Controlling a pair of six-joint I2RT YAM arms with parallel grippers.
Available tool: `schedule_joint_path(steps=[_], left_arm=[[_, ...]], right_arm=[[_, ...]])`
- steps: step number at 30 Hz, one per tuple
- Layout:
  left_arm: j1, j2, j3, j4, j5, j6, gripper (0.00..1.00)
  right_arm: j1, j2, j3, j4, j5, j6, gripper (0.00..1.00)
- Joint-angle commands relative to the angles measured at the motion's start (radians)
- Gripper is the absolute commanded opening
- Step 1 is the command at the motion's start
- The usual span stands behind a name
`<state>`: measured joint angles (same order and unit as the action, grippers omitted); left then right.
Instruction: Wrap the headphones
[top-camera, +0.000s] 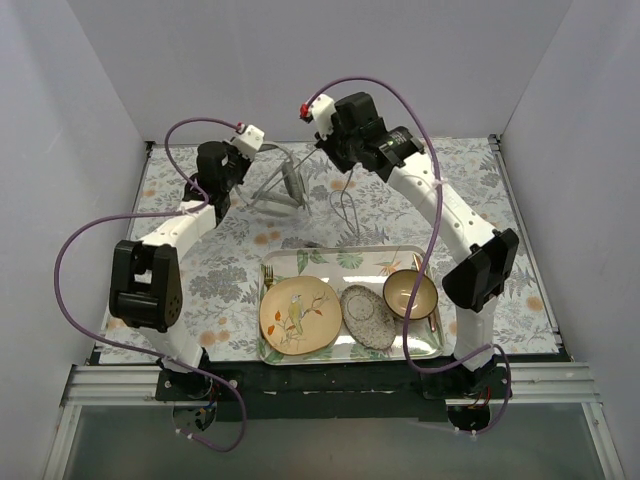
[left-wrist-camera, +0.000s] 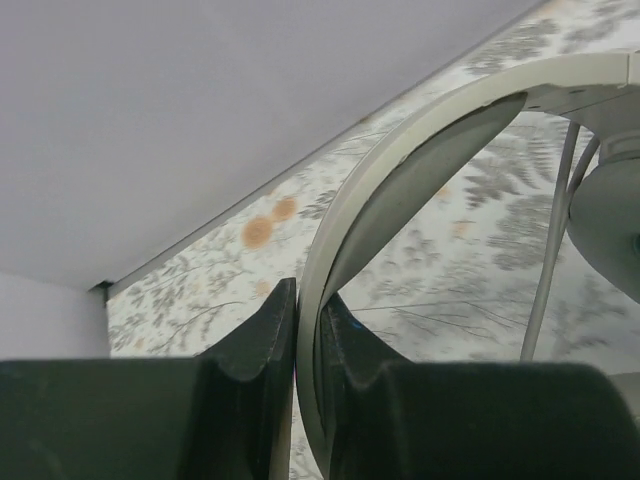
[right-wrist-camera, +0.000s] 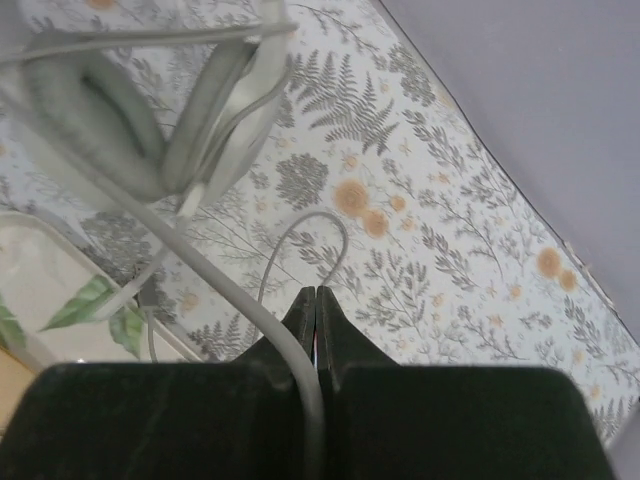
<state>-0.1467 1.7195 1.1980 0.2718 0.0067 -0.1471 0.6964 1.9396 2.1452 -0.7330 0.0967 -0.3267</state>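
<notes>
hanging over the far middle of the flowered table (top-camera: 225, 275), the headphones (top-camera: 292, 183) were held by the headband, on which the left gripper (left-wrist-camera: 308, 300) was clamped. the right gripper (right-wrist-camera: 316, 292) had its jaws pressed together, the cable (right-wrist-camera: 200, 265) running across one finger.

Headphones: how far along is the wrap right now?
Done: both grasps are made. The left pincer is clamped on the headband of the headphones, and the right pincer looks shut on the cable. In hand: the cable runs from the ear cups to that pincer. Left: the rest of the winding; some cable is already wound around the headphones, and a slack loop lies on the table.
</notes>
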Motion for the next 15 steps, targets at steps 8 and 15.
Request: schedule_joint_path(steps=[8,15], left_arm=[[-0.076,-0.218,0.103,-0.504,0.353,-0.087,0.0],[-0.077,-0.25,0.244,-0.716,0.507,-0.222,0.0]], right_arm=[[-0.256,-0.062,-0.001,0.17,-0.063,0.006,0.01],[-0.334,-0.1,-0.14,0.288,-0.232,0.097,0.01]])
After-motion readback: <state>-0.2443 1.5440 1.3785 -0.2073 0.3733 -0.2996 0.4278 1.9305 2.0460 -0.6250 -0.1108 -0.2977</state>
